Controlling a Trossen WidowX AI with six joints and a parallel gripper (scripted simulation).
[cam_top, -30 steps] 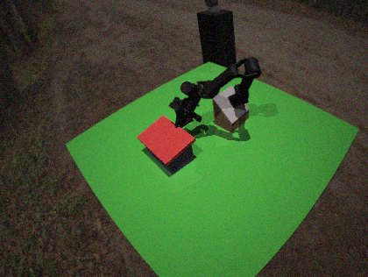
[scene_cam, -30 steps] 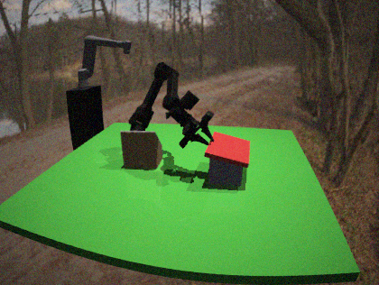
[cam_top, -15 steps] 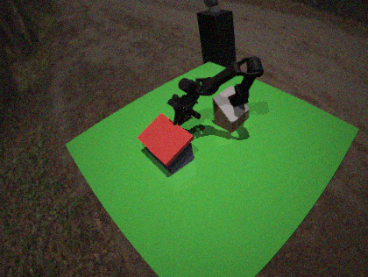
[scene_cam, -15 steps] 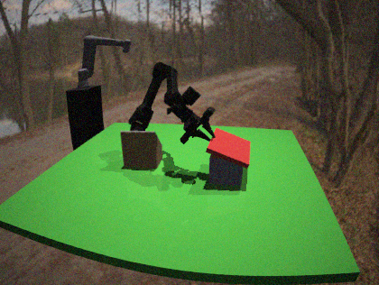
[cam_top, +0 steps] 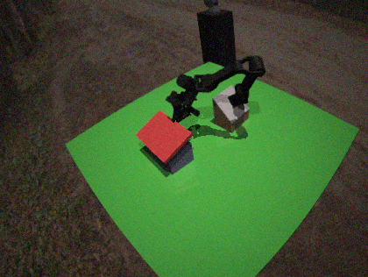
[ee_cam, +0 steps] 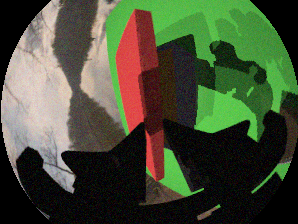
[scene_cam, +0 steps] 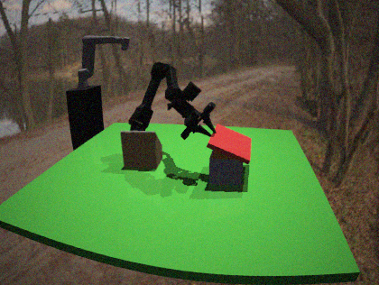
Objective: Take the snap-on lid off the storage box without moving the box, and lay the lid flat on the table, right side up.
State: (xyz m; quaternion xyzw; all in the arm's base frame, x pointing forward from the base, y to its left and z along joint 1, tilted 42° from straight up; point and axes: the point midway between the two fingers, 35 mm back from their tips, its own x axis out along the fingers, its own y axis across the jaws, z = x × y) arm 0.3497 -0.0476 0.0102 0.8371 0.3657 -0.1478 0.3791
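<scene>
A flat red lid (cam_top: 163,135) (scene_cam: 230,142) (ee_cam: 144,83) sits tilted on the dark blue storage box (cam_top: 180,159) (scene_cam: 226,171) (ee_cam: 181,76). Its edge on the arm's side is raised off the box and the far edge hangs lower. My gripper (cam_top: 180,115) (scene_cam: 208,131) (ee_cam: 153,124) is shut on the raised edge of the lid. In the wrist view the lid shows edge-on between the two dark fingers, with the box behind it.
A grey-brown block (cam_top: 229,112) (scene_cam: 140,150) stands on the green table (cam_top: 245,197) (scene_cam: 135,216) beside the arm's base. A tall black column (cam_top: 215,37) (scene_cam: 84,113) stands at the table's back edge.
</scene>
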